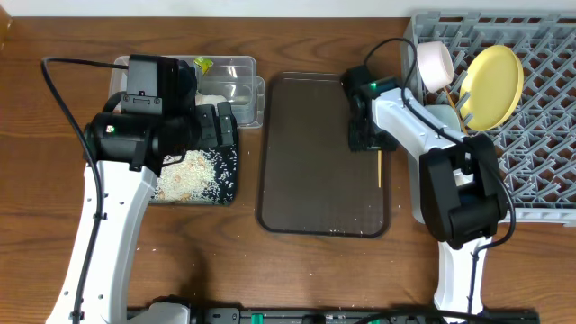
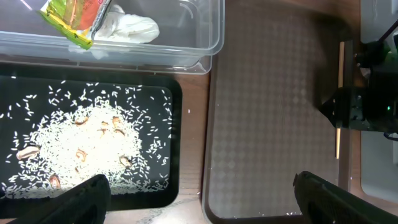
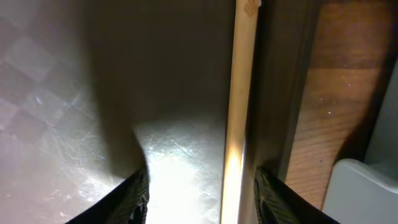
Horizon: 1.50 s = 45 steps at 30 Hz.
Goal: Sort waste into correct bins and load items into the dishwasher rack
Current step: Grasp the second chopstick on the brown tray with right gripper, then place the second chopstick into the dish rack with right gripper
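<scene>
A wooden chopstick (image 1: 380, 169) lies along the right edge of the dark brown serving tray (image 1: 315, 153). My right gripper (image 1: 364, 135) is open and low over the tray, its fingers (image 3: 202, 202) on either side of the chopstick (image 3: 239, 112). My left gripper (image 2: 202, 202) is open and empty above the gap between the black tray (image 2: 174, 180) and the serving tray. Rice (image 2: 87, 143) lies in the black tray (image 1: 229, 180). The green-and-yellow wrapper (image 2: 74, 18) and white scrap (image 2: 130, 26) lie in the clear tub (image 1: 243, 67). The yellow plate (image 1: 493, 85) and pinkish-white bowl (image 1: 435, 63) stand in the grey rack (image 1: 540, 135).
A few stray grains lie on the serving tray's near edge (image 2: 273, 112) and on the wood. A pale rounded shape (image 1: 439, 115) sits at the rack's left side, partly hidden under my right arm. The rack's wall is close to the right of my right gripper.
</scene>
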Motion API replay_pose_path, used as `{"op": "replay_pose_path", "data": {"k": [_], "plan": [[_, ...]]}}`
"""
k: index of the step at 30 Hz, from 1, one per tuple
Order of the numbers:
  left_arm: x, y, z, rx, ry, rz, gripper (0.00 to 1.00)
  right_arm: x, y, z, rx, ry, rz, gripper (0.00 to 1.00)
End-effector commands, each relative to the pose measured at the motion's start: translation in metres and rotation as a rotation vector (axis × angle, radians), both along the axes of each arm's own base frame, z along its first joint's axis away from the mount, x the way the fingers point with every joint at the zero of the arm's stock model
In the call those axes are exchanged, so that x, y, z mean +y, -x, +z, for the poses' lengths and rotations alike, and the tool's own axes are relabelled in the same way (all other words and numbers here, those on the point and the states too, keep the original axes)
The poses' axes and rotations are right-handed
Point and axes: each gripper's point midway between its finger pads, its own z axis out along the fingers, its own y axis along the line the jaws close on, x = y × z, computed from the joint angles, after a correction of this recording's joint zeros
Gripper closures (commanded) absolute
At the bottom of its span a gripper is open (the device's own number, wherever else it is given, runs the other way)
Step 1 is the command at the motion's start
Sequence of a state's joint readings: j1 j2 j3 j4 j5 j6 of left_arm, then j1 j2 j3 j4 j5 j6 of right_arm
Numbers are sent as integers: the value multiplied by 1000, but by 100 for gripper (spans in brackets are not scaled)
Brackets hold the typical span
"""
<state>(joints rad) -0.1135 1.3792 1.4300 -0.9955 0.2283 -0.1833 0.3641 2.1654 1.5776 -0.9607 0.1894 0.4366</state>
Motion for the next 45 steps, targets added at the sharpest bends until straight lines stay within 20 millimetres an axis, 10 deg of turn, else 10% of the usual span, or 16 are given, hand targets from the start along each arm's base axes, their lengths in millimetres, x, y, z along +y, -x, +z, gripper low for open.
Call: {"op": "replay_pose_path", "data": {"k": [1, 7, 12, 17, 22, 27, 36, 45], "plan": [[4, 1, -4, 9, -15, 6, 4, 2, 14, -19, 55, -41, -6, 51], [3, 1, -4, 9, -14, 6, 4, 22, 31, -38, 109, -164, 48, 66], [4, 1, -4, 9, -15, 6, 4, 25, 43, -48, 137, -180, 52, 99], [4, 1, -4, 9, -15, 5, 4, 30, 36, -40, 113, -205, 66, 99], [4, 1, -4, 9, -15, 6, 4, 43, 13, 7, 41, -263, 153, 99], [4, 1, -4, 9, -15, 6, 4, 41, -14, 102, -125, -289, 219, 99], [4, 1, -4, 9, -15, 6, 4, -59, -19, 225, -402, -104, 99, 99], [4, 1, -4, 9, -15, 6, 4, -180, -1, 225, -312, 145, 33, 99]]}}
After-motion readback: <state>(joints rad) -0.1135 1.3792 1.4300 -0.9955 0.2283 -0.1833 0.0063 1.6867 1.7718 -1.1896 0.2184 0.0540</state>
